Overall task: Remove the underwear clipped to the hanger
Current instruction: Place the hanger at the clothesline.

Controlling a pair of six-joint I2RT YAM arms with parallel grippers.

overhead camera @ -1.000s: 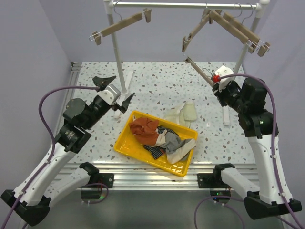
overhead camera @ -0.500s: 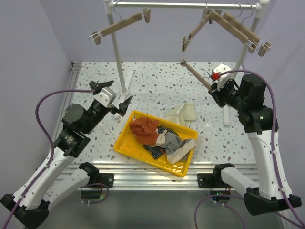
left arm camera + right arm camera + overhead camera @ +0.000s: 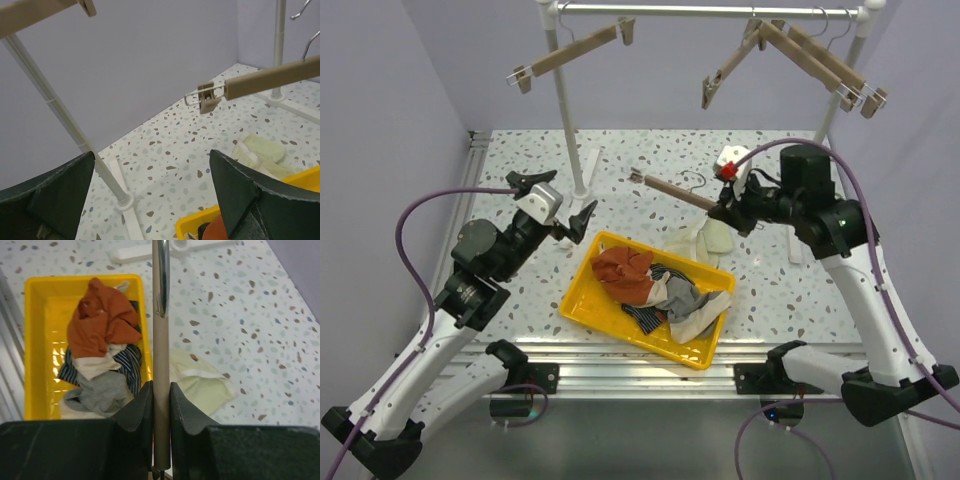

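My right gripper (image 3: 724,207) is shut on a bare wooden hanger (image 3: 672,190) and holds it level above the table; in the right wrist view the bar (image 3: 161,340) runs straight up between my fingers. Its end clip (image 3: 207,96) holds no cloth. The orange-red brief (image 3: 625,270), navy striped brief (image 3: 670,280) and grey-white brief (image 3: 692,318) lie heaped in the yellow tray (image 3: 582,312). The pale cream-green brief (image 3: 712,238) lies on the table at the tray's far edge. My left gripper (image 3: 558,200) is open and empty, left of the tray. A solid navy brief is not seen.
A white rack (image 3: 570,130) stands at the back with several bare wooden hangers (image 3: 570,52) on its top rail. Its foot (image 3: 122,200) is near my left gripper. The right pole (image 3: 825,115) stands behind my right arm.
My right arm has swung the hanger left and down, from beside the right pole to above the table's middle. My left gripper moved slightly left at first, then stayed still.
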